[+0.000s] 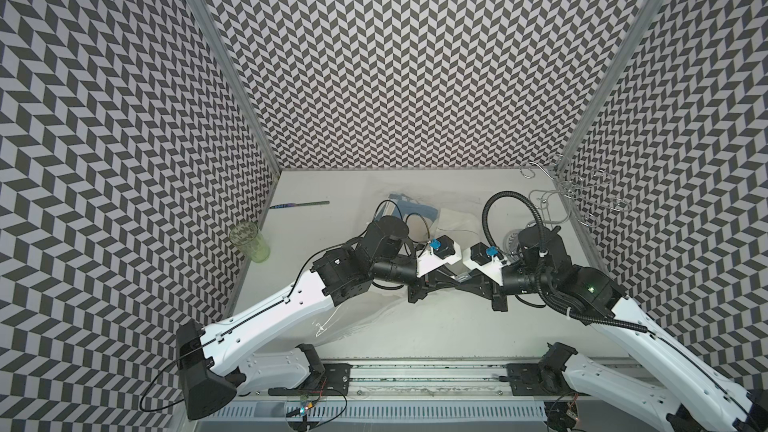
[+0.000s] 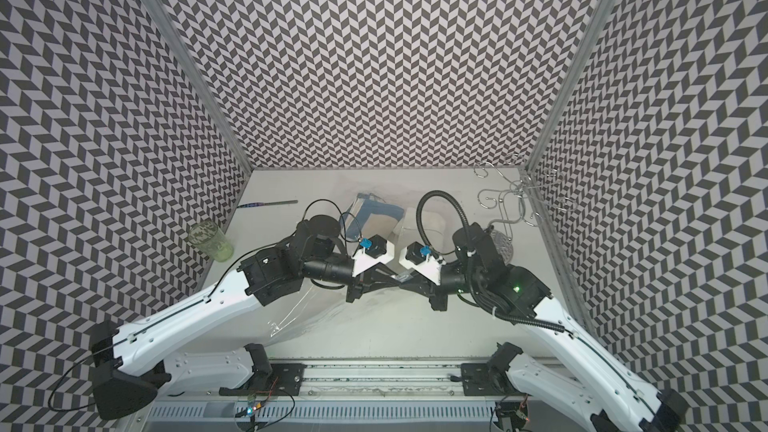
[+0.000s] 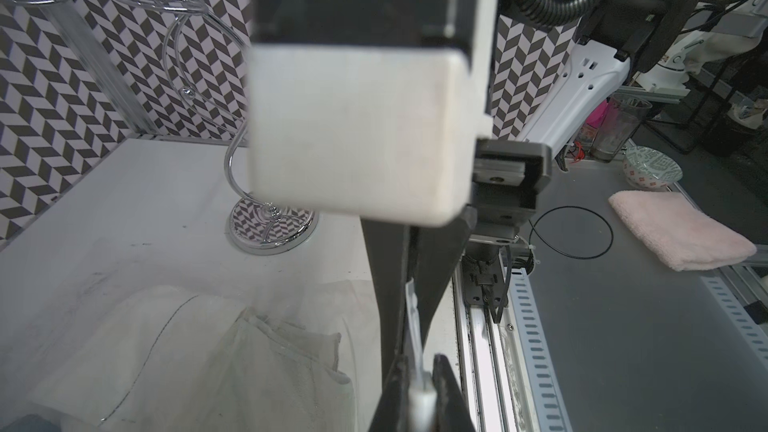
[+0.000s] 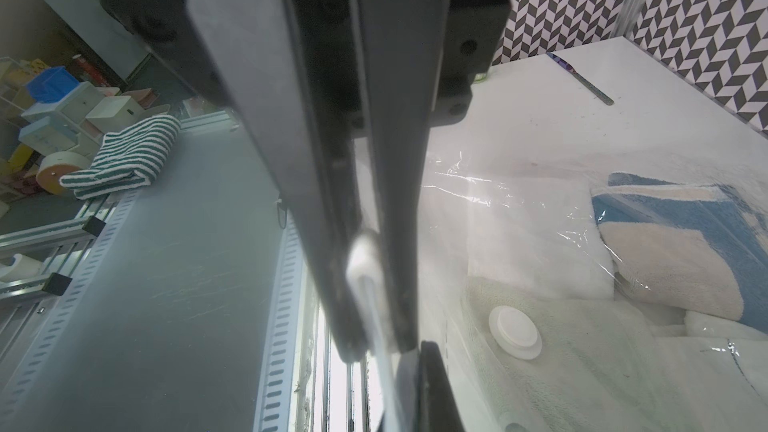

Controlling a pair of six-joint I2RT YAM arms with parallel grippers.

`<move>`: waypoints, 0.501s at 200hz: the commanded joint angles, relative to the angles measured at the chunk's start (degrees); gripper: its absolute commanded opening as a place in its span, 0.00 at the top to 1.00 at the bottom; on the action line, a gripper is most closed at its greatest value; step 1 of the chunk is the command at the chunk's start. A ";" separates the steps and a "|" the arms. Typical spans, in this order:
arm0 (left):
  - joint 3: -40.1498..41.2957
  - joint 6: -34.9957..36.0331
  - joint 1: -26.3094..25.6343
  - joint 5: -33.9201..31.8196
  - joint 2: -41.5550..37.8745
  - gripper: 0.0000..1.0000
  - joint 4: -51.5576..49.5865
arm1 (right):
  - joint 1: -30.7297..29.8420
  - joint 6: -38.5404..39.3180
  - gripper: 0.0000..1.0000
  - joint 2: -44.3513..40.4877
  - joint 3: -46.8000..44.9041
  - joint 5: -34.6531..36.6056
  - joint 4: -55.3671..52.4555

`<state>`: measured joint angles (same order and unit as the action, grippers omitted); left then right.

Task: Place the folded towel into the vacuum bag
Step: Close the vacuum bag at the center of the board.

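Note:
The vacuum bag (image 1: pixel 357 309) (image 2: pixel 299 309) lies crinkled and transparent across the middle of the table. Its round white valve cap (image 4: pixel 515 338) faces up. Folded towels lie inside it: a blue and cream towel (image 4: pixel 673 251) (image 1: pixel 415 211), a white one (image 4: pixel 536 243) and a fluffy cream one (image 4: pixel 582 367). Both arms meet tip to tip at the bag's near edge. My left gripper (image 1: pixel 454 280) (image 3: pixel 419 392) is shut on the white zip strip (image 3: pixel 413 317). My right gripper (image 1: pixel 466 279) (image 4: pixel 378 347) is shut on the same strip, close beside it.
A green glass (image 1: pixel 249 241) stands by the left wall and a thin stick (image 1: pixel 299 204) lies at the back left. A chrome wire stand (image 1: pixel 552 201) with a round base (image 3: pixel 272 230) fills the back right corner. Outside the cell lie a pink towel (image 3: pixel 681 234) and a striped towel (image 4: pixel 124 160).

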<state>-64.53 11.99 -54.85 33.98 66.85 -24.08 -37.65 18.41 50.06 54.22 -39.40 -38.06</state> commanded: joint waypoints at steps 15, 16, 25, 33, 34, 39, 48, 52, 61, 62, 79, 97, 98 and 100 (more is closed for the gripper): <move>4.92 1.20 -0.17 -4.84 -3.28 1.00 -6.85 | 5.33 -2.91 1.00 -4.31 0.19 -1.11 5.74; 5.02 1.29 -0.17 -5.00 -3.34 1.00 -7.03 | 5.40 -2.92 1.00 -4.33 0.19 -1.16 5.74; 5.33 1.87 -0.13 -6.37 -3.63 1.00 -8.55 | 5.96 -3.10 1.00 -4.61 0.27 -1.21 5.72; 5.62 2.27 -0.13 -7.33 -3.81 1.00 -9.58 | 6.26 -3.19 1.00 -4.71 0.32 -1.72 5.72; 5.63 2.30 -0.15 -7.38 -3.82 1.00 -9.67 | 6.27 -3.16 1.00 -4.71 0.34 -1.77 5.72; 5.71 2.38 -0.17 -7.74 -3.81 1.00 -10.22 | 6.41 -3.29 1.00 -4.71 0.45 -1.95 5.80; 5.69 2.67 -0.17 -8.17 -3.83 1.00 -11.08 | 6.49 -3.43 1.00 -4.92 0.62 -1.93 5.90; 5.66 2.68 -0.17 -8.41 -3.87 1.00 -11.31 | 6.57 -3.39 1.00 -4.93 0.81 -1.64 5.83; 5.71 2.60 -0.17 -9.11 -3.92 1.00 -11.84 | 6.95 -3.35 1.00 -5.22 1.32 -0.67 5.70; 5.72 2.60 -0.17 -9.15 -3.96 1.00 -11.90 | 7.01 -3.33 1.00 -5.23 1.37 -0.59 5.62; 5.65 2.37 -0.17 -10.27 -4.31 1.00 -12.73 | 8.69 -3.30 1.00 -5.52 2.64 -0.16 5.29; 6.32 1.73 -0.17 -10.60 -4.79 1.00 -12.62 | 10.96 -5.32 1.00 -5.70 3.35 -0.11 7.32; 6.33 1.72 -0.17 -10.55 -4.75 1.00 -12.60 | 11.08 -5.45 1.00 -5.69 3.35 -0.13 7.49; 6.41 1.61 -0.17 -10.65 -4.87 1.00 -12.58 | 11.30 -5.79 1.00 -5.75 3.40 -0.13 7.83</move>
<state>-60.51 13.65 -55.00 25.15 63.57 -26.70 -29.80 15.97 46.83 53.58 -40.95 -38.46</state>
